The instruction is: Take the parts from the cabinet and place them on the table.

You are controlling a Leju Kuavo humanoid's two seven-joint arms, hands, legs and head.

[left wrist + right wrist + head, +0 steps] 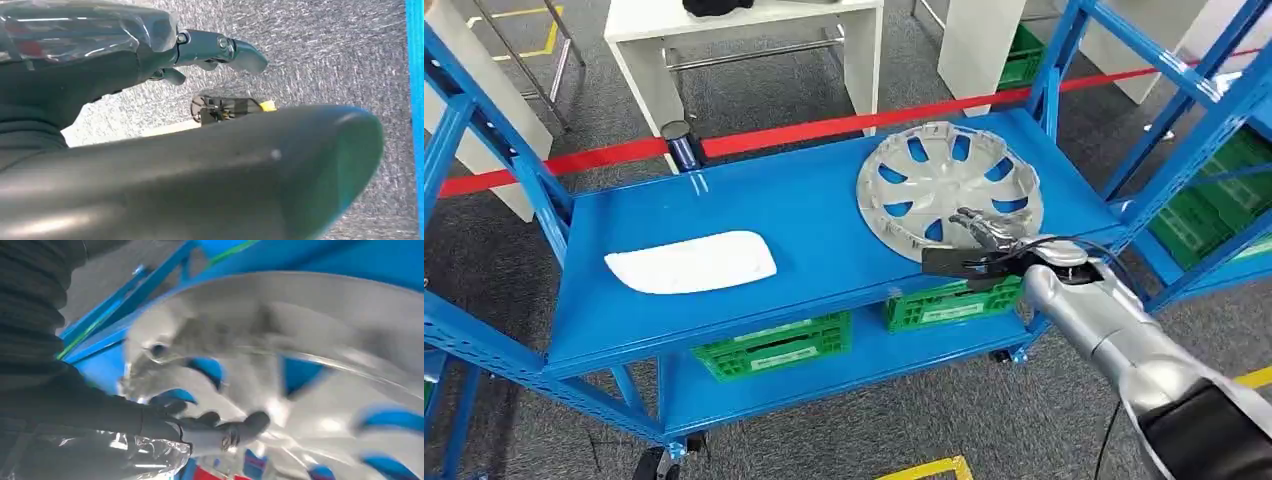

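A white part is lying flat on the left of the blue shelf; the silver hubcap is sitting to its right. The right robot hand is reaching over the hubcap's near rim, fingers spread, gripping nothing yet. The hubcap is looking light, stiff and slick, so the rim or a spoke opening seems the best hold

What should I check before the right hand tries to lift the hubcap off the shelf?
1. Right hand reaches the silver hubcap: ok, its fingers lie over the near rim.
2. Firm hold on the rim: cannot tell; the right wrist view is blurred.
3. Hubcap lying flat on the blue shelf: ok.
4. Nothing on the hubcap: ok; the white part lies well apart, toward the shelf's other end.
5. Left hand free: ok, it holds nothing, above grey floor.
6. Blue upright behind the hubcap: close, so lift with care.
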